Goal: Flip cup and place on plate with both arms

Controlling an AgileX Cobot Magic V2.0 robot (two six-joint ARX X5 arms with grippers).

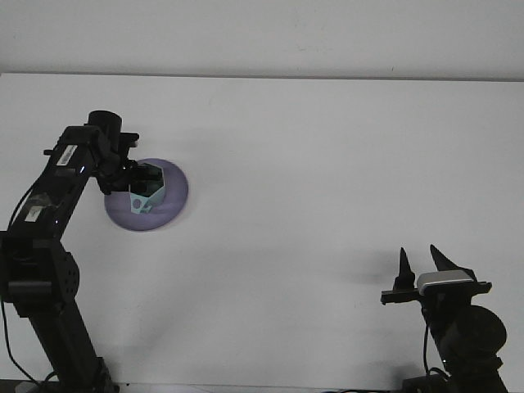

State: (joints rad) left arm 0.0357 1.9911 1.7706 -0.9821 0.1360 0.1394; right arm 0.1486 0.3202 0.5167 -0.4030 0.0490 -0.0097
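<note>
Cup (147, 190): on the plate (173, 196), gripped by left claw (137, 182).
Right claw (422, 264): parted wide, empty, well apart.
Advice: seat cup flat before letting go.

One cup (146, 190), one plate (172, 201).

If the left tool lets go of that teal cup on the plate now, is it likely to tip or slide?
Probably stable. The cup is squat with angular, faceted sides, so rolling seems unlikely. It sits over the purple plate, whose smooth surface might allow a small slide. The left tool handles it alone, so it is likely light and rigid.
</note>
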